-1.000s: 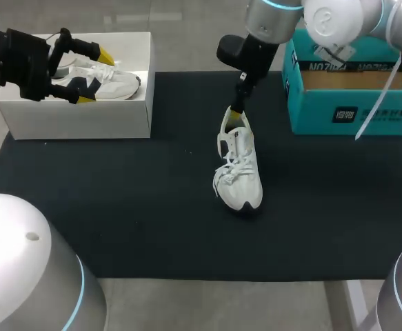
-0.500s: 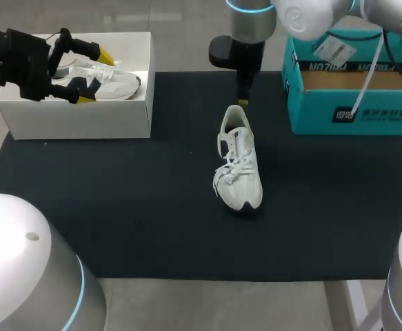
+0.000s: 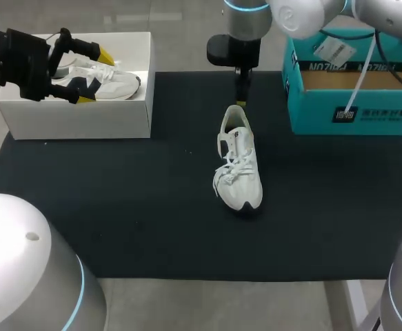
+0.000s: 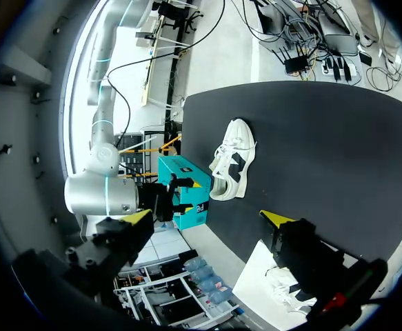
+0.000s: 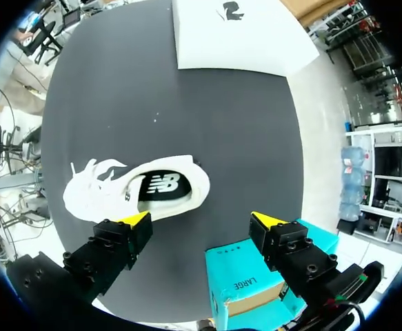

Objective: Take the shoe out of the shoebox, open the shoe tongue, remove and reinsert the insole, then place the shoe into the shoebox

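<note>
Both sets of jaws stand open and hold nothing: the right ones hang just beyond the far end of the shoe [image 3: 238, 169], at its heel, and the left ones hover over the white box [image 3: 83, 117] at the far left.

The shoe lies on the black worktop [image 3: 118, 221], about midway between the white box and the teal box [image 3: 352, 103] at the far right, heel far and toe near.

It looks light and soft. The mesh upper and loose laces would likely give under a pinch, while the sole and heel collar should be stiffer. The heel rim seems the surest place to hold; the tongue needs a shallow nip at its edge.

The head view shows a second shoe [image 3: 111, 81] lying in the white box. The right wrist view looks straight into the shoe's mouth and shows the dark insole [image 5: 161, 185] lying flat inside, which the head view barely reveals.
</note>
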Robot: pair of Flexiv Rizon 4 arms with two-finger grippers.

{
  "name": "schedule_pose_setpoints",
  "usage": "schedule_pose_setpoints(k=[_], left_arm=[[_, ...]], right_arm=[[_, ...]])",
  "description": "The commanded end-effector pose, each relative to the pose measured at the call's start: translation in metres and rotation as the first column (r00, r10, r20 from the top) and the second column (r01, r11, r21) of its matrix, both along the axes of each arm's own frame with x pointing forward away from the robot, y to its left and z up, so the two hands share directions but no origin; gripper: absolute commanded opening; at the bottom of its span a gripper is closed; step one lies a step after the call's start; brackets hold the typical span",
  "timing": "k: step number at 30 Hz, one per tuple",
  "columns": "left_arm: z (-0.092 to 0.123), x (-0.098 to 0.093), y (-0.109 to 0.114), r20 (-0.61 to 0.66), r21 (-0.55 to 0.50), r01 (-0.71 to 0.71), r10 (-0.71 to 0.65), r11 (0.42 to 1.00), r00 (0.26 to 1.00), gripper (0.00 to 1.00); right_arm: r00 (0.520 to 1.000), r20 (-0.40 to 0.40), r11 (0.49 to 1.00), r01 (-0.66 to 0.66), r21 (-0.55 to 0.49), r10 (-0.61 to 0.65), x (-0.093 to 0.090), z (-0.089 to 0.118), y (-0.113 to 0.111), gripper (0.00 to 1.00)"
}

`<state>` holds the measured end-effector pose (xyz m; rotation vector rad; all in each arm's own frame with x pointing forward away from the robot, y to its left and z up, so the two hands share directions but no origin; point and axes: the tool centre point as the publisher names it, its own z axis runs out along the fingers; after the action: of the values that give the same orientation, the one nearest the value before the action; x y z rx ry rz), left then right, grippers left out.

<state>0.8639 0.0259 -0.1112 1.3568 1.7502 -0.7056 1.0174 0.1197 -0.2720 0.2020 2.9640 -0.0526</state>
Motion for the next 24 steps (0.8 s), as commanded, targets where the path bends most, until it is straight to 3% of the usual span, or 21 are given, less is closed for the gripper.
schedule_pose_setpoints(k=[1, 24], left_arm=[[0.000, 0.001, 0.000, -0.002, 0.004, 0.001, -0.001, 1.000, 1.000, 1.00], [0.000, 0.001, 0.000, -0.002, 0.004, 0.001, -0.001, 1.000, 1.000, 1.00]], right_arm=[[1.000, -0.018, 1.000, -0.016, -0.022, 0.015, 0.014, -0.012, 0.008, 0.98], [0.992, -0.088, 0.996, -0.090, 0.005, 0.090, 0.036, -0.088, -0.004, 0.90]])
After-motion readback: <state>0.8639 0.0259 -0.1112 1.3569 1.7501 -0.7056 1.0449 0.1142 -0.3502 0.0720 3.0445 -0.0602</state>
